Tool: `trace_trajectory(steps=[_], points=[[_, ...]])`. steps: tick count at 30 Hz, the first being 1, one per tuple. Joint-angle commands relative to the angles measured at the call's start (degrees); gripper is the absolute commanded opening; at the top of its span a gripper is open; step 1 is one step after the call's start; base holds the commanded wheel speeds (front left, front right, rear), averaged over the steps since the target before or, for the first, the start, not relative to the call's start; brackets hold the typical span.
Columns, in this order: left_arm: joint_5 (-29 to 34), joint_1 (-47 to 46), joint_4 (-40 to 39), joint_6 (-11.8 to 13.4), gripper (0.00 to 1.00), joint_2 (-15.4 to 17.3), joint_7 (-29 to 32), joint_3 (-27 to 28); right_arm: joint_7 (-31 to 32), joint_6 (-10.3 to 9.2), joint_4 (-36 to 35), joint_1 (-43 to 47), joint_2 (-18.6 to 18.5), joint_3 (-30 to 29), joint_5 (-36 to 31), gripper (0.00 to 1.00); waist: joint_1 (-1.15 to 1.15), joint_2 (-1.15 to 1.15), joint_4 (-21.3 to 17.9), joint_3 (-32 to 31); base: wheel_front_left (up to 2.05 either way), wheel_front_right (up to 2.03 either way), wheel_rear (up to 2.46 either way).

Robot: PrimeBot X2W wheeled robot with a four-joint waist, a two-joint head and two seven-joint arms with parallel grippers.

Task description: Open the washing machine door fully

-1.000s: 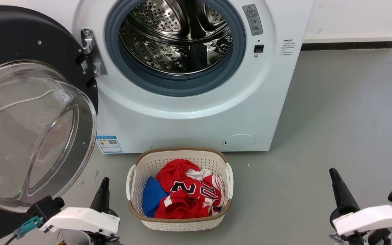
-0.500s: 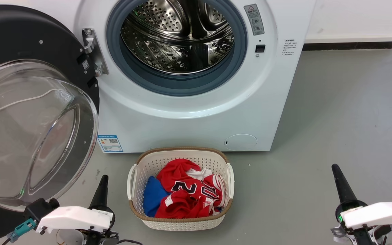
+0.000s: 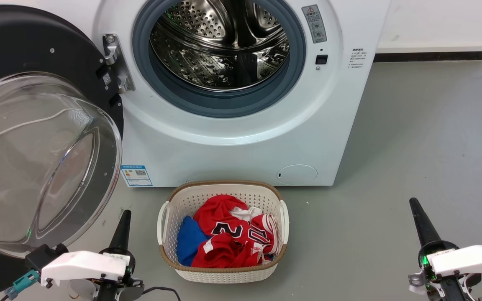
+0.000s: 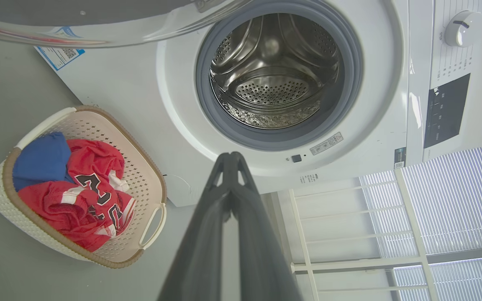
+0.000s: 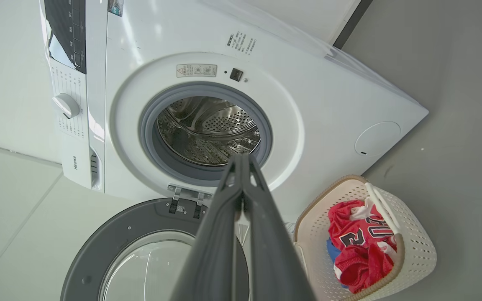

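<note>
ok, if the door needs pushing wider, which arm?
Left, probably. The left gripper sits low beside the open door; the right gripper is past the basket, far from it.

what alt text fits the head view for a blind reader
A white washing machine has its black door swung wide left, baring the steel drum. A basket of red and blue clothes sits before it, between the shut left gripper and right gripper.
</note>
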Motion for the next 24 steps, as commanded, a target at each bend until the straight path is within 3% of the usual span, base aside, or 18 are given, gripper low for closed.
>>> trace_trajectory(steps=[1,24], points=[[-1.2,-1.1,-0.5,-0.5,0.0,-0.3,0.4,0.6,0.1,0.01,-0.1,-1.2,0.1,-0.3,1.6,0.0,0.0,0.0,0.0,0.0,0.0,0.0,0.0],[-10.6,-1.5,-0.5,-2.6,0.0,-2.0,3.3,3.7,1.9,0.0,1.4,-2.4,0.4,-1.4,12.9,0.0,0.0,0.0,0.4,0.1,0.0,0.0,0.0]])
